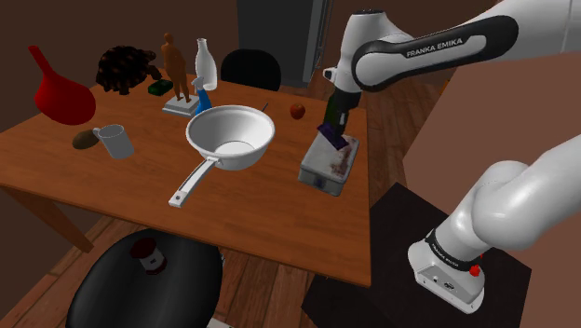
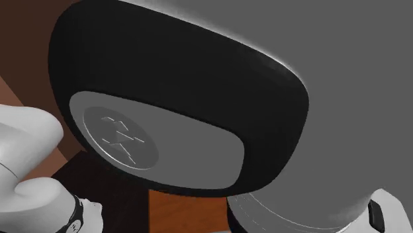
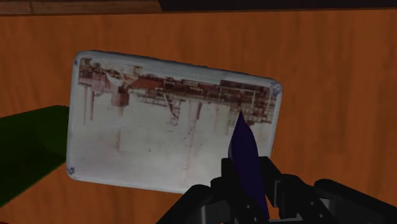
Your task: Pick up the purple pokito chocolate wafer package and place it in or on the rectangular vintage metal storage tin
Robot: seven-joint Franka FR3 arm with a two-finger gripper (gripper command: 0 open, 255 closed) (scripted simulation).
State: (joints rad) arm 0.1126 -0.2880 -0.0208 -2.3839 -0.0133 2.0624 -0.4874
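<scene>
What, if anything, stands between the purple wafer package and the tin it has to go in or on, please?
Nothing visible does. The tool is shut on the purple package, which hangs right over the tin. The tin's printed top beneath it is bare. The pan sits well off to the side.

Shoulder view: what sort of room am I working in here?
Likely a home dining room or kitchen: a wooden table on a plank floor, a black chair beyond it, and a pan and mug on top.
</scene>
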